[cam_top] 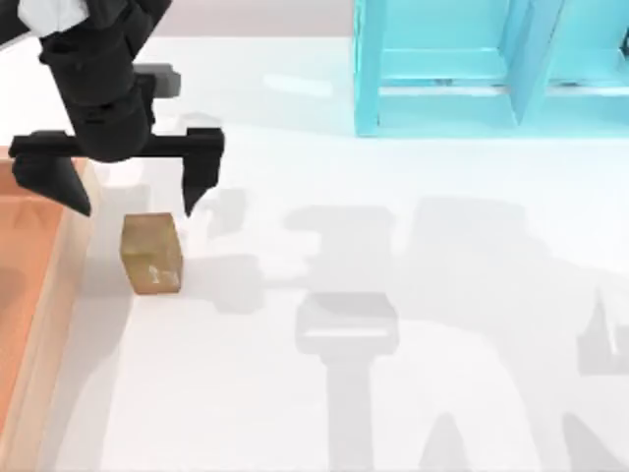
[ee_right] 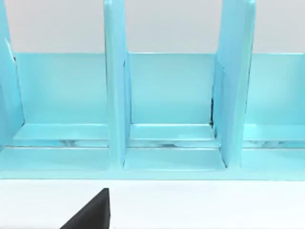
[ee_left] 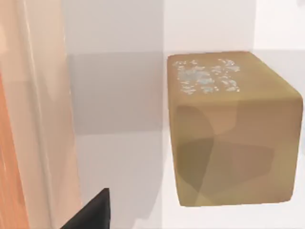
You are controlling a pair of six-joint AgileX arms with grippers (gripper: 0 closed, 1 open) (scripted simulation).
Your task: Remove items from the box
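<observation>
Though wide open and empty, left tool [cam_top: 135, 200] above block [cam_top: 151, 253], box [cam_top: 44, 295] cut off.

The top view looks down at a slant on the white table [cam_top: 393, 197] from above, taking in the box [cam_top: 39, 295] rim at its left edge and the turquoise shelf unit [cam_top: 472, 69] at its far edge. The left wrist view sits low and very close, facing the tan-gold block [ee_left: 231, 129] beside the box rim [ee_left: 43, 119] — the same block [cam_top: 151, 253] and rim the top view shows at its left. The right wrist view looks down across the table into the shelf unit's [ee_right: 167, 105] open compartments — near enough that they span its width.
</observation>
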